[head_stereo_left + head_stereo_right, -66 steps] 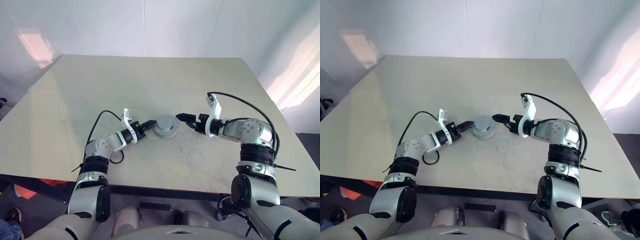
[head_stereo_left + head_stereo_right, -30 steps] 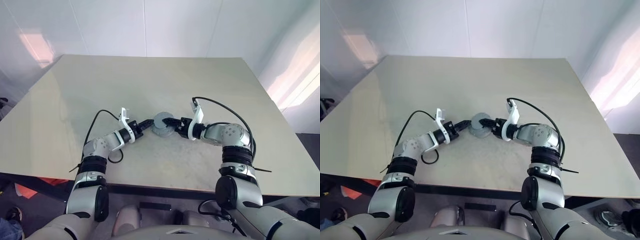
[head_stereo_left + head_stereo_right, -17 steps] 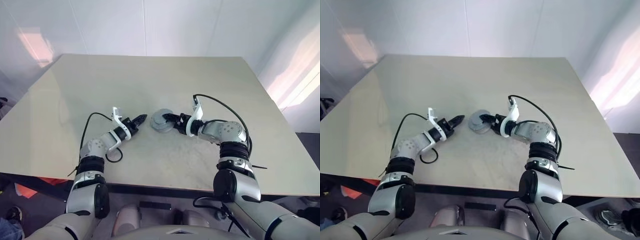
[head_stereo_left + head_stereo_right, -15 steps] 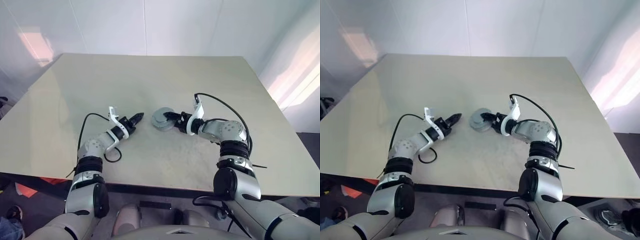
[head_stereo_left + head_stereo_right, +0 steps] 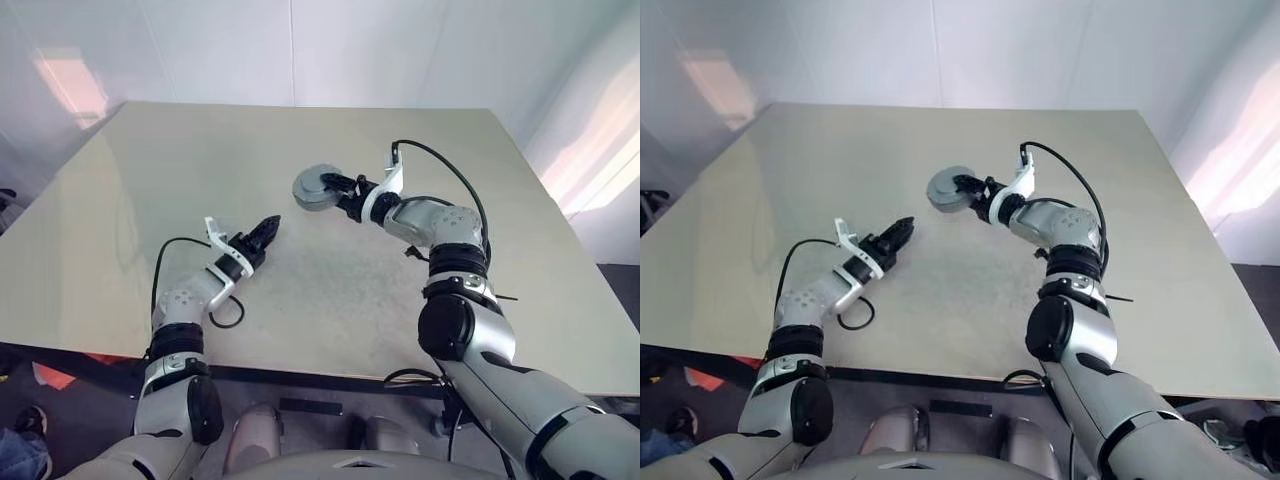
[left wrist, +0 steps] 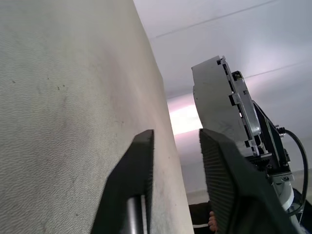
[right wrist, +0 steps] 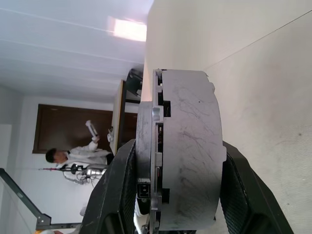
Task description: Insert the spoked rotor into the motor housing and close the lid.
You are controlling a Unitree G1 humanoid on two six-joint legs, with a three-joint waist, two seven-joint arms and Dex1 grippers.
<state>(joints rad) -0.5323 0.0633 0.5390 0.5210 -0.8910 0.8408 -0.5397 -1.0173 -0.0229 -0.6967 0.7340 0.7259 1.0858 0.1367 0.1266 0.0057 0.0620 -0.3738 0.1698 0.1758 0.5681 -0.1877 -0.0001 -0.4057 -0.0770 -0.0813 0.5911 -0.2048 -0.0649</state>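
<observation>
The motor housing point(image 5: 316, 187) is a thick grey round drum held flat, clear of the table. A thinner grey disc, the lid point(image 7: 146, 161), sits flat against one face of the housing point(image 7: 190, 156). My right gripper point(image 5: 338, 190) is shut on this stack, one finger on each side point(image 7: 178, 151). The spoked rotor is hidden. My left gripper point(image 5: 266, 227) hovers lower and to the left, apart from the housing and pointing towards it. Its fingers point(image 6: 141, 185) stand open with nothing between them, and the housing point(image 6: 219, 97) lies beyond them.
The beige table point(image 5: 330, 300) spreads under both arms, with its front edge point(image 5: 330, 375) near me. White walls rise behind the table's far edge point(image 5: 300, 103). A person stands far off in the room point(image 7: 73, 158).
My right gripper has lifted the grey housing off the table, up and farther away. My left gripper has drawn back to the left and opened.
</observation>
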